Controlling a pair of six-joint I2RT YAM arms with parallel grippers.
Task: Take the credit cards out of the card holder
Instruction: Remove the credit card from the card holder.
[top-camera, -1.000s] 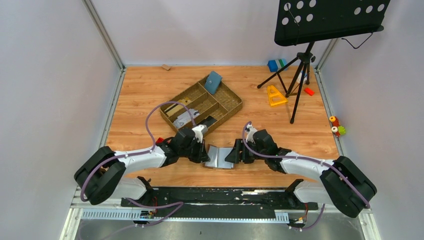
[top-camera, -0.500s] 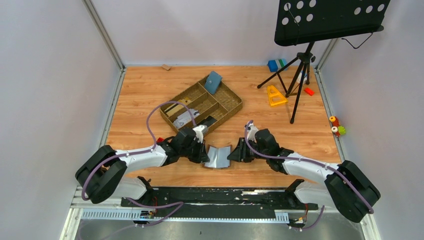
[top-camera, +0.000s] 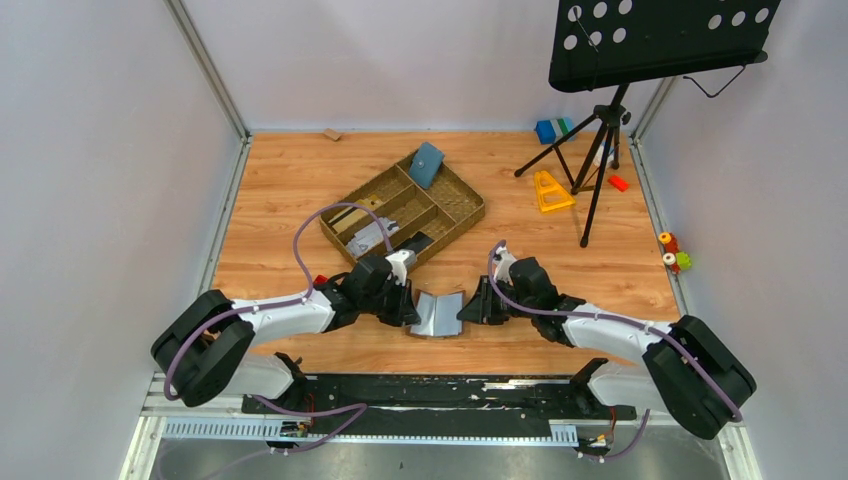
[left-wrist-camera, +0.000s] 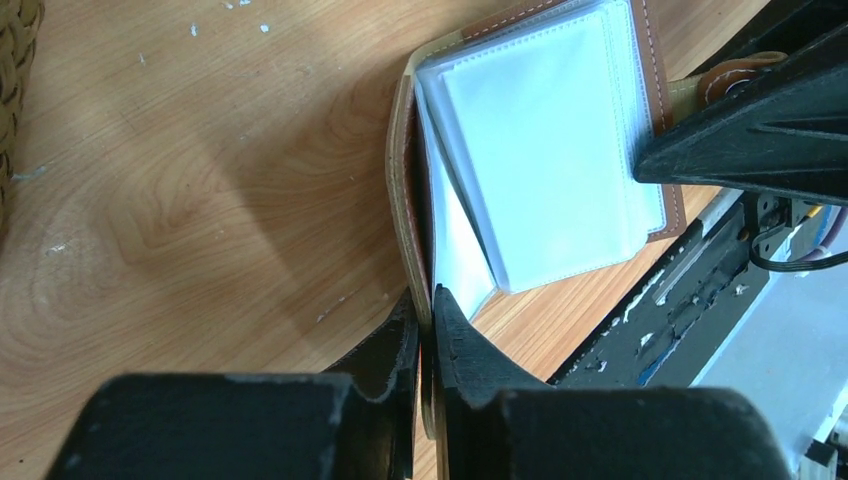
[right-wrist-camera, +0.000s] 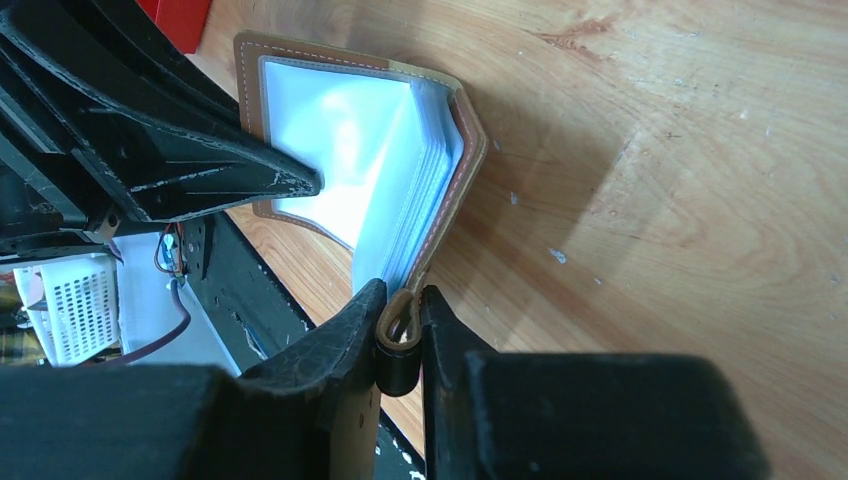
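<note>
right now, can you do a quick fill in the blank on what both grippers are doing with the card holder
1. The card holder lies ____ on the table, its clear sleeves showing.
2. The right gripper is clamped on the holder's small closing ____.
3. The left gripper is ____ on the edge of the opposite cover.
4. The pouch in the woven tray is coloured ____.

Missing words: open; tab; shut; blue
</note>
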